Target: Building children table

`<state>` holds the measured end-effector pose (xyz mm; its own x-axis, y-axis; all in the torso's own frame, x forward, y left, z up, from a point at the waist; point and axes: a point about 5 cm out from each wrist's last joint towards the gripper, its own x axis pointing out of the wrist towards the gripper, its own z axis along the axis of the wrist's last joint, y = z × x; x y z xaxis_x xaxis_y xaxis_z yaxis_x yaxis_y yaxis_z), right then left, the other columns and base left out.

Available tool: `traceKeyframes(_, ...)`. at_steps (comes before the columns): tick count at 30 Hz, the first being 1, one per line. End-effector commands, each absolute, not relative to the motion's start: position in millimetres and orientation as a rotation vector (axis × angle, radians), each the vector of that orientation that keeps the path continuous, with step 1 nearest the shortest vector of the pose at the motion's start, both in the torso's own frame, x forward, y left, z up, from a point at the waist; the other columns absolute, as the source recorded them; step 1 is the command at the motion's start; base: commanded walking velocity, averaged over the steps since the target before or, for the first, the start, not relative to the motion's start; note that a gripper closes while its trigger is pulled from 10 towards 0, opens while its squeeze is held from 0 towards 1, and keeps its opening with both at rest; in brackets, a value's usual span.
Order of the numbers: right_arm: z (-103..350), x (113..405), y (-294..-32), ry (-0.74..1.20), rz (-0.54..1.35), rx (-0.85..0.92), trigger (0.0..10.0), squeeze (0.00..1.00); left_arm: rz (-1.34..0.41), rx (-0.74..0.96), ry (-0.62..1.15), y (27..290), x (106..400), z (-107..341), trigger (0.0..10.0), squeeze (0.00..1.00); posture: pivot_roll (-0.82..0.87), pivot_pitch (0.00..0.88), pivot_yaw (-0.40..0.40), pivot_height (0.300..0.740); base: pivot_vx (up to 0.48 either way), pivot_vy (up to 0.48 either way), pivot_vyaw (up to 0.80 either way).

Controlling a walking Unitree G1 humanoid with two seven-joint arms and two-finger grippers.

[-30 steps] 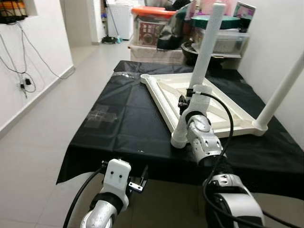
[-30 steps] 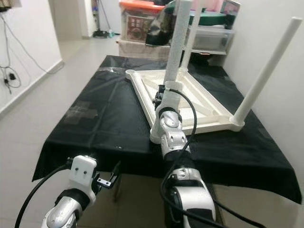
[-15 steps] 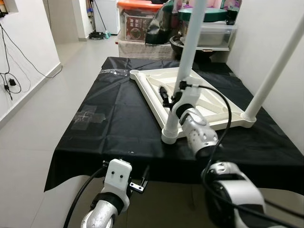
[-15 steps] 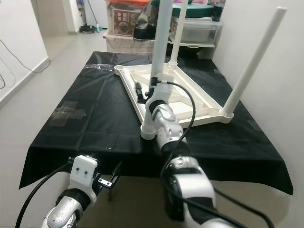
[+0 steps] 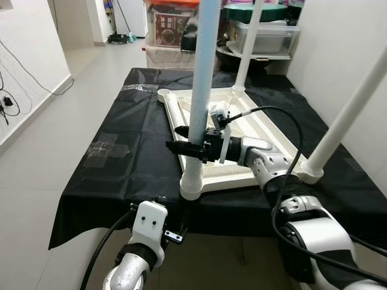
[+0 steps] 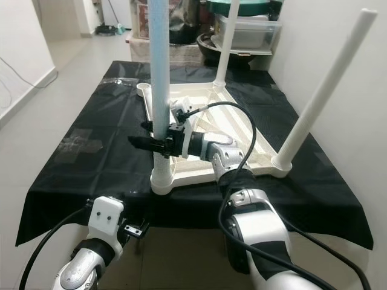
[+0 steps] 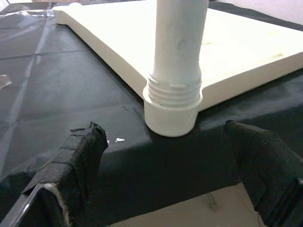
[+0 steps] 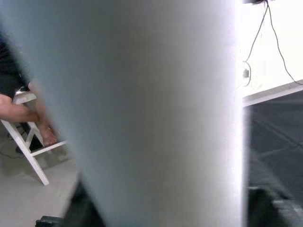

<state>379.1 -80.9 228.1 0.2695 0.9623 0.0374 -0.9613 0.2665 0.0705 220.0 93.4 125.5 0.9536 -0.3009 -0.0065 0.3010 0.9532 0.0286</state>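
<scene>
Three upright table legs [image 5: 200, 90]

Black cloth [image 5: 127, 151], storage boxes [image 5: 266, 36]

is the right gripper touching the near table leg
Touching. In the left eye view the right gripper wraps its black fingers around the near leg, with no gap visible.

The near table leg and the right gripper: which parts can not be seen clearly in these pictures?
- Near leg: its top is cut off by the upper edge in both eye views.
- Right wrist view: the leg is a pale blur, too close to the camera.
- Right gripper: the leg hides how its fingers meet.
- Leg socket: the part of the thread inside it cannot be seen.
</scene>
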Motion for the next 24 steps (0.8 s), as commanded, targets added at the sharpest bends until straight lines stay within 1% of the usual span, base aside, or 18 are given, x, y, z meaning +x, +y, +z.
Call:
traceKeyframes(1,229,378,-73,0.011,1.334,0.095,0.0,0.0,-0.312,0.026,0.021,92,219,122,10.0,0.0,0.1,0.042,-0.087,0.74,0.0,0.0,0.0)
traceKeyframes(4,227,380,-73,0.009,1.295,0.083,0.0,0.0,-0.312,0.025,0.021,92,219,122,10.0,0.0,0.09,0.043,-0.085,0.74,0.0,0.0,0.0)
traceKeyframes(5,225,385,-76,-0.004,1.199,0.067,0.0,0.0,-0.311,0.025,0.02,92,220,122,10.0,0.0,0.09,0.045,-0.085,0.74,0.0,0.0,0.0)
traceKeyframes(6,225,385,-76,-0.004,1.199,0.067,0.0,0.0,-0.311,0.025,0.02,92,220,122,10.0,0.0,0.09,0.045,-0.085,0.74,0.0,0.0,0.0)
traceKeyframes(7,223,394,-84,-0.009,0.991,0.07,0.0,0.0,-0.311,0.024,0.021,92,220,122,10.0,0.0,0.09,0.045,-0.085,0.74,0.0,0.0,0.0)
traceKeyframes(8,223,394,-84,-0.009,0.991,0.07,0.0,0.0,-0.311,0.024,0.021,92,220,122,10.0,0.0,0.09,0.045,-0.085,0.74,0.0,0.0,0.0)
traceKeyframes(10,219,406,-101,0.016,0.691,0.099,0.0,0.0,-0.311,0.024,0.021,92,220,122,10.0,0.0,0.09,0.047,-0.082,0.74,0.0,0.0,0.0)
traceKeyframes(11,219,406,-101,0.016,0.691,0.099,0.0,0.0,-0.311,0.024,0.021,92,220,122,10.0,0.0,0.09,0.047,-0.082,0.74,0.0,0.0,0.0)
traceKeyframes(12,215,411,-115,0.033,0.473,0.114,0.0,0.0,-0.312,0.023,0.022,92,220,122,10.0,0.0,0.09,0.048,-0.079,0.74,0.0,0.0,0.0)
traceKeyframes(13,215,411,-115,0.033,0.473,0.114,0.0,0.0,-0.312,0.023,0.022,92,220,122,10.0,0.0,0.09,0.048,-0.079,0.74,0.0,0.0,0.0)
traceKeyframes(14,206,414,-142,0.063,0.099,0.103,0.0,0.0,-0.314,0.023,0.023,92,220,122,10.0,0.0,0.09,0.05,-0.077,0.74,0.0,0.0,0.0)
traceKeyframes(15,206,414,-142,0.063,0.099,0.103,0.0,0.0,-0.314,0.023,0.023,92,220,122,10.0,0.0,0.09,0.05,-0.077,0.74,0.0,0.0,0.0)
traceKeyframes(16,203,412,-153,0.063,-0.06,0.102,0.0,0.0,-0.315,0.024,0.023,92,220,122,10.0,0.0,0.09,0.052,-0.076,0.74,0.0,0.0,0.0)
traceKeyframes(20,203,407,-157,0.051,-0.21,0.131,0.0,0.0,-0.316,0.025,0.023,92,221,122,10.0,0.0,0.09,0.053,-0.077,0.74,0.0,0.0,0.0)
traceKeyframes(21,204,405,-154,0.04,-0.258,0.155,0.0,0.0,-0.315,0.025,0.023,92,221,122,10.0,0.0,0.09,0.053,-0.076,0.74,0.0,0.0,0.0)
traceKeyframes(22,205,404,-140,0.026,-0.238,0.179,0.0,0.0,-0.314,0.026,0.023,93,221,122,10.0,0.0,0.08,0.052,-0.076,0.74,0.0,0.0,0.0)
traceKeyframes(23,209,404,-122,-0.006,-0.18,0.207,10.0,0.0,-0.313,0.026,0.024,93,221,122,10.0,0.0,0.09,0.052,-0.075,0.74,0.0,0.0,0.0)
traceKeyframes(24,209,404,-122,-0.006,-0.18,0.207,10.0,0.0,-0.313,0.026,0.024,93,221,122,10.0,0.0,0.09,0.052,-0.075,0.74,0.0,0.0,0.0)
